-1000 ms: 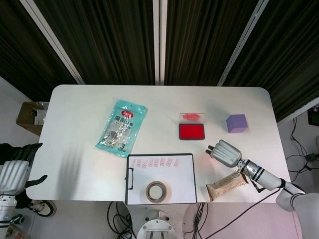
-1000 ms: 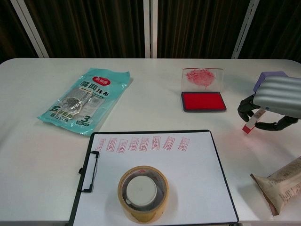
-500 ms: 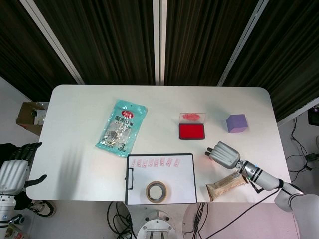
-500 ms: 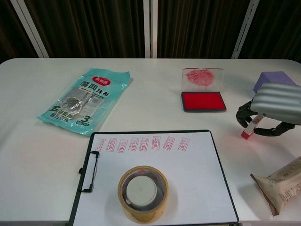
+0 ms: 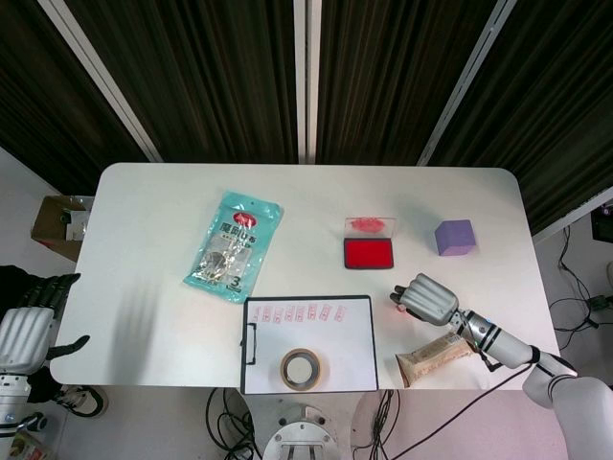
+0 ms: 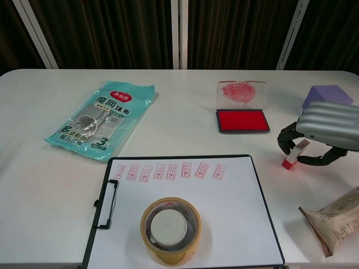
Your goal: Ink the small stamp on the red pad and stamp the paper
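Small stamp (image 6: 293,155): pinched in the right hand (image 6: 323,130), tilted, red inked end down, just above the table (image 6: 45,185) right of its middle, to the right of the ink pad and the clipboard.
Right hand: fingers curled around the stamp from above, so that the red face is left free for pressing.
Red ink pad (image 6: 242,121): lid stood open behind it, exposing the ink, a little right of the table's middle.
Paper (image 6: 224,224): held flat on a clipboard (image 6: 106,202) at the near edge; a row of red imprints across its top.
Tape roll (image 6: 170,230): lying on the paper's lower part.
Left hand (image 5: 27,326): off the table's left edge, fingers apart, nothing held.
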Robot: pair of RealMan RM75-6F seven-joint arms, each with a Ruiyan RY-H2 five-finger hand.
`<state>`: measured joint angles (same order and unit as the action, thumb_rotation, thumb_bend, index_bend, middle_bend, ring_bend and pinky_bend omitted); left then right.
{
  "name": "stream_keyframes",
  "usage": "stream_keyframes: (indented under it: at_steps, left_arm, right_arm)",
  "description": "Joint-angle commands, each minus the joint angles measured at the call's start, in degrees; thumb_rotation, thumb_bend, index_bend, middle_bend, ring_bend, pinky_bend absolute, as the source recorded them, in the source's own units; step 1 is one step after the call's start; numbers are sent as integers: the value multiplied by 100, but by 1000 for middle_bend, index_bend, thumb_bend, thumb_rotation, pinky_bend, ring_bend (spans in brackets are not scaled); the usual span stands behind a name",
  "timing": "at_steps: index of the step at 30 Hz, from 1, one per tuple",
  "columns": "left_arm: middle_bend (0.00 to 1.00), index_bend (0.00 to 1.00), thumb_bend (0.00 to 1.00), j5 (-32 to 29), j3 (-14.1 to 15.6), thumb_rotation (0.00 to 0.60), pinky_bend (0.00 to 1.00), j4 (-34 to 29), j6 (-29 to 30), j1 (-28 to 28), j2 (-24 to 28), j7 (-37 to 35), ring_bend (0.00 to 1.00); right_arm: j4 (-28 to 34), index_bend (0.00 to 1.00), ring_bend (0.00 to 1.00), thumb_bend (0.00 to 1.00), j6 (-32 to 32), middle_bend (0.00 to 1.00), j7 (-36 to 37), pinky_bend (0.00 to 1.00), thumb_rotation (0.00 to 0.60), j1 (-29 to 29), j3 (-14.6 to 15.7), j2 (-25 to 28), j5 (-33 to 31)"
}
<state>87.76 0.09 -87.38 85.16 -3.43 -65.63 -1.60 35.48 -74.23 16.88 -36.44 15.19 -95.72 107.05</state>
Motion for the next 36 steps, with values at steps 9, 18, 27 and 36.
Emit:
stream_keyframes:
  at_steps: [9,18,27,36]
  left_arm:
    - [144,121,0,-15,0,600,249,17,-7,6,-5,-16,121]
    - [144,121,0,-21,2,600,249,43,-9,12,-8,-42,120]
    - [144,131,0,-22,0,600,249,43,-16,8,-11,-33,121]
    - [143,131,0,-28,-1,600,249,38,-20,9,-11,-24,120]
  right_arm:
    - [-128,786,963,321,74,721,75,1000,600,-30,37,-86,89]
    - [-154,669,963,260,68,622,80,1000,600,-36,40,-86,119]
    - [-124,473,963,241,126,534,55,1000,600,-32,41,-64,114]
    - [-109,332,963,236,132,493,51,1000,600,-31,34,-54,118]
